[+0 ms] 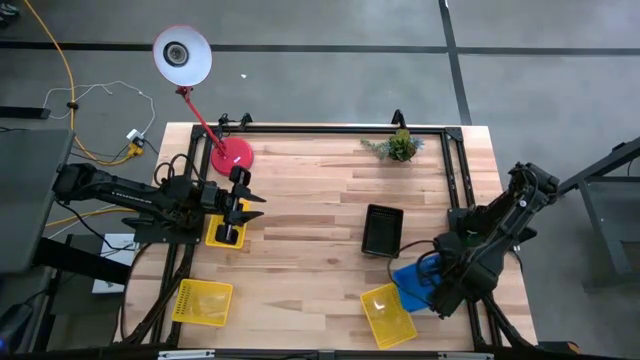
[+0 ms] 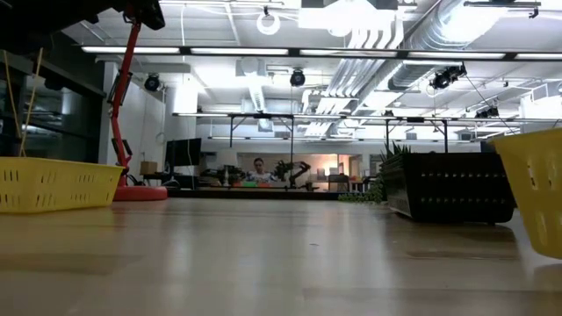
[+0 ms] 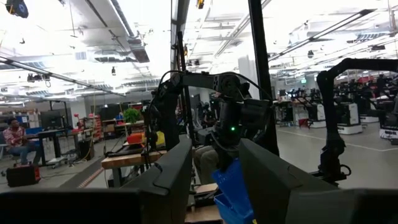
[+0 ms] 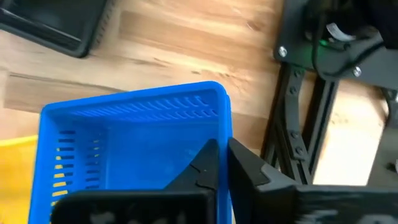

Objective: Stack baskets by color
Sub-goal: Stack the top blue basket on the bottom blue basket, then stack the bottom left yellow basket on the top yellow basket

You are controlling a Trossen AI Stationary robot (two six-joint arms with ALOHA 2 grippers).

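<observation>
**Blue basket in the right gripper's pinch, stacking barely begun**

At the table's left near corner lies a bright yellow slotted plastic basket, alone. Just beyond it the left gripper hovers over a second yellow basket with its fingers part-spread; whether they touch it I cannot tell. Farther back stands a red desk lamp.

Toward the right, a black slotted plastic basket sits by itself mid-table. Near the front edge is a third yellow basket, and touching its right side the bright blue slotted plastic basket. The right gripper has its fingers pressed together on that blue basket's side wall — a thin pinch on the rim, seen plainly from the right wrist. A small green plant sits at the far edge.

Count: three yellow, one blue, one black — no stack shows yet. The step in hand looks like moving the blue basket clear. Next, probably, the yellows need gathering, each lowered squarely into another so the walls nest.
</observation>
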